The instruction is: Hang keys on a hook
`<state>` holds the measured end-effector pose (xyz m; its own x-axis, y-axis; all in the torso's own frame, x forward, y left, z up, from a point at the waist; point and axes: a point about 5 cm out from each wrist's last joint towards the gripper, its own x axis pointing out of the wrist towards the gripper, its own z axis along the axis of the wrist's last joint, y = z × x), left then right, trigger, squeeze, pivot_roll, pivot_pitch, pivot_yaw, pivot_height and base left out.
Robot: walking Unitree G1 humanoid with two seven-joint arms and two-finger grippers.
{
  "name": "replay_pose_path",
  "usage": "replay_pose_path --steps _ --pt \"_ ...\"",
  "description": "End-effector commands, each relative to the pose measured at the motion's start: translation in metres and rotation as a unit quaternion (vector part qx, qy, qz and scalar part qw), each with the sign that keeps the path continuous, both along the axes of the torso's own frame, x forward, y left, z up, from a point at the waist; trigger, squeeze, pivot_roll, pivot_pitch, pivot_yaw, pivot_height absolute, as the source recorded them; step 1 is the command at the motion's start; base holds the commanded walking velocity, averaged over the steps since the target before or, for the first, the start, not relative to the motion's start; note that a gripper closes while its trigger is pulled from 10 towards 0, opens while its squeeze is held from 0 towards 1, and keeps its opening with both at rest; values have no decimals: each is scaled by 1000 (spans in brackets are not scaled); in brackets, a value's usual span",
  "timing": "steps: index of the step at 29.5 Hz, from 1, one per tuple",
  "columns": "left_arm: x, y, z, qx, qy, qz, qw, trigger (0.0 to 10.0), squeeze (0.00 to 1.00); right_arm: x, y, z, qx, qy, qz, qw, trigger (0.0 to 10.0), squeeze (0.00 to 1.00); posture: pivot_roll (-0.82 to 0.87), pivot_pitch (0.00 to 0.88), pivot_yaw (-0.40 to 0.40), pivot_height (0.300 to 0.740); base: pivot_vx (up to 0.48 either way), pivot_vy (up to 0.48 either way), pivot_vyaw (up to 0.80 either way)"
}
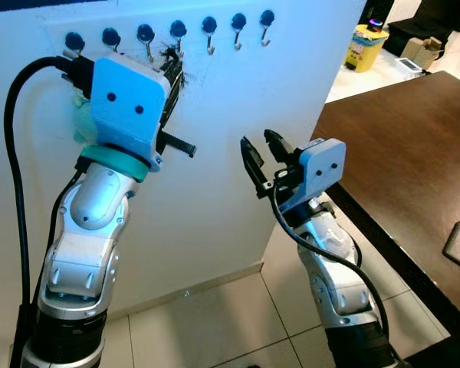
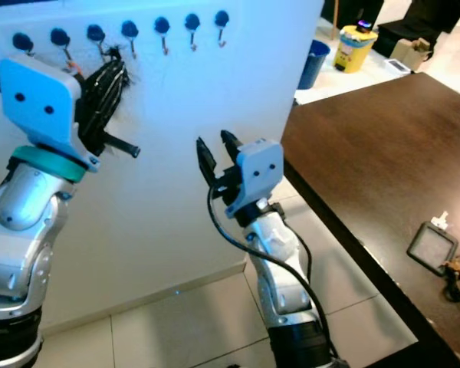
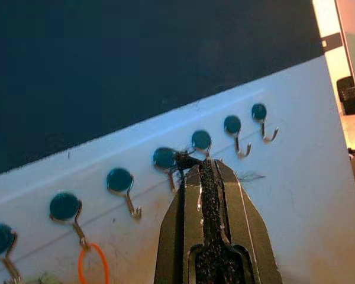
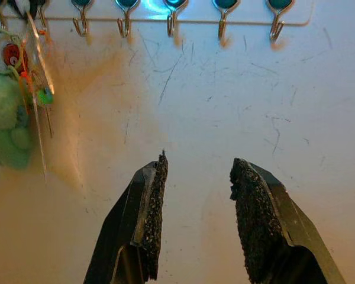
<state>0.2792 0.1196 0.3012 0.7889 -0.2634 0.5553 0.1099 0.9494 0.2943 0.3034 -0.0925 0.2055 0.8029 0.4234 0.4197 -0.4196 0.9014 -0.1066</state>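
Left gripper [image 3: 210,168], fingers pressed together, is raised against the wall's hook rail [image 1: 169,32]. Keys [image 4: 23,65] hang at the rail's left end. Right gripper [image 1: 262,157], fingers apart, is below, off the wall, left of the table edge [image 1: 383,238].

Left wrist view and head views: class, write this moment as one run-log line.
left tool: shut, raised at hook rack | right tool: open, idle, facing wall | green plush keychain: hanging at rack's left end

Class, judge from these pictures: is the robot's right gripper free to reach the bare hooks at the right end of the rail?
Probably yes. The right gripper hangs open below the bare hooks, with plain white wall between them. The left gripper works further along the rail.
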Motion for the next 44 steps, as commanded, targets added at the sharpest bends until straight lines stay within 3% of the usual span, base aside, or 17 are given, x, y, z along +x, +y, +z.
replay_pose_path --steps 1,4,11,13,44 --pt "5 2 0 -3 5 8 1000 10000 0 0 1 -6 -1 10 3 1000 10000 0 104 8 109 740 0 0 0" --pt "21 8 -3 -7 36 36 999 10000 0 1 4 -5 1 8 7 1000 10000 0 108 15 112 740 0 0 0" --pt "28 14 -3 -11 48 53 997 10000 0 1 4 -4 1 7 8 1000 10000 0 110 19 113 740 0 0 0" --pt "35 20 2 -11 49 71 996 10000 0 0 4 -4 2 8 8 1000 10000 0 109 26 117 740 0 0 0" --pt "54 37 7 -15 48 139 989 10000 0 0 4 -5 4 11 6 1000 10000 0 111 39 121 740 0 0 0"
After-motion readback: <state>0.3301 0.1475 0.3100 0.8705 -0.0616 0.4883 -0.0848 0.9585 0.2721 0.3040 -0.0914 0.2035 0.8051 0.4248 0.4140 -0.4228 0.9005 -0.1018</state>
